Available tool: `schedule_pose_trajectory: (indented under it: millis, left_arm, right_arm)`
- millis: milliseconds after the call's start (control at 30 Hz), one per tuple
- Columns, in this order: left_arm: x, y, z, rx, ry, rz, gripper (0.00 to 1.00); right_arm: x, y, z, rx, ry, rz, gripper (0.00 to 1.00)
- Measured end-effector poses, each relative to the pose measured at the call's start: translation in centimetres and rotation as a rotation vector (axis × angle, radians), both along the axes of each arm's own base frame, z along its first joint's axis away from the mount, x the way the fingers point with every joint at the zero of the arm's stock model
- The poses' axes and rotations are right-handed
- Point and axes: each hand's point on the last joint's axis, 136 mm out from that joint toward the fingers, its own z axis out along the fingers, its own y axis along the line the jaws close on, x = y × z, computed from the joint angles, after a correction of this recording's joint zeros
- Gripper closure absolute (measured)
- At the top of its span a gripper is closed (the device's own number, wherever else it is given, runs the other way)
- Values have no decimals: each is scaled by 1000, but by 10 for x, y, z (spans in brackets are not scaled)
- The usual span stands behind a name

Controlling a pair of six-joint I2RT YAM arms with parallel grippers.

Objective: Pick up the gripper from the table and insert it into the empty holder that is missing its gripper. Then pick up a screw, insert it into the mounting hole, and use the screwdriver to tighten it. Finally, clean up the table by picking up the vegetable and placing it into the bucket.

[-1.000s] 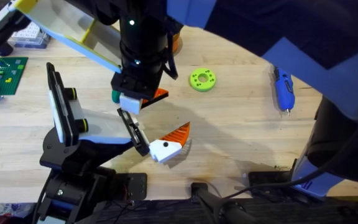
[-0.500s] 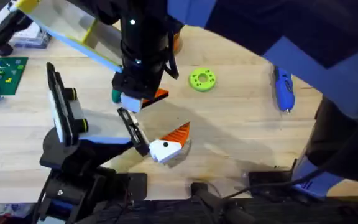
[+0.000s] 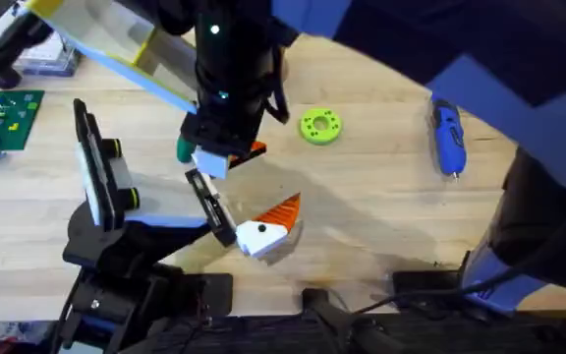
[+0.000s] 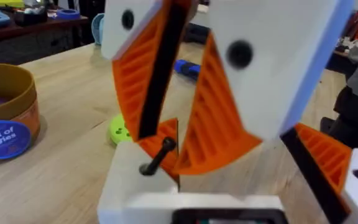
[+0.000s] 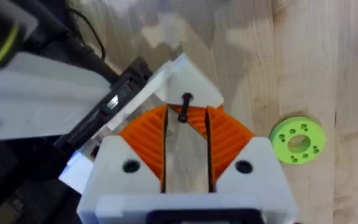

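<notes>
At table centre: right gripper point(image 5: 185, 155), fingers part open near 1 screw point(image 5: 184, 107), at the mounting hole; left gripper's state unclear. Screwdriver point(image 3: 448, 141) lies unused at table's right; tightening and vegetable cleanup remain.

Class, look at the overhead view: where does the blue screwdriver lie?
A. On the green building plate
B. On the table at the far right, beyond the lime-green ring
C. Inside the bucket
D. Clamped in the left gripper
B: the blue screwdriver lies flat on the table, right of the lime-green ring, untouched.
</notes>
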Motion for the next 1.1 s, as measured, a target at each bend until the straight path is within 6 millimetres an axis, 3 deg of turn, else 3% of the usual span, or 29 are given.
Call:
schedule_pose_trajectory:
  millis: [533,933,1000,1067,1100]
  left_arm:
    - [0,0,0,0,0,0,13]
    - [0,0,0,0,0,0,13]
    - [0,0,0,0,0,0,13]
    - [0,0,0,0,0,0,13]
    - [0,0,0,0,0,0,13]
  right_arm:
    - [-14,-14,64,159,-66,8,678]
    - [-18,-18,66,174,-20,18,678]
    - [-17,-20,66,169,-19,19,759]
    - [-16,-22,65,163,-15,15,963]
    - [-16,-23,65,160,-13,14,990]
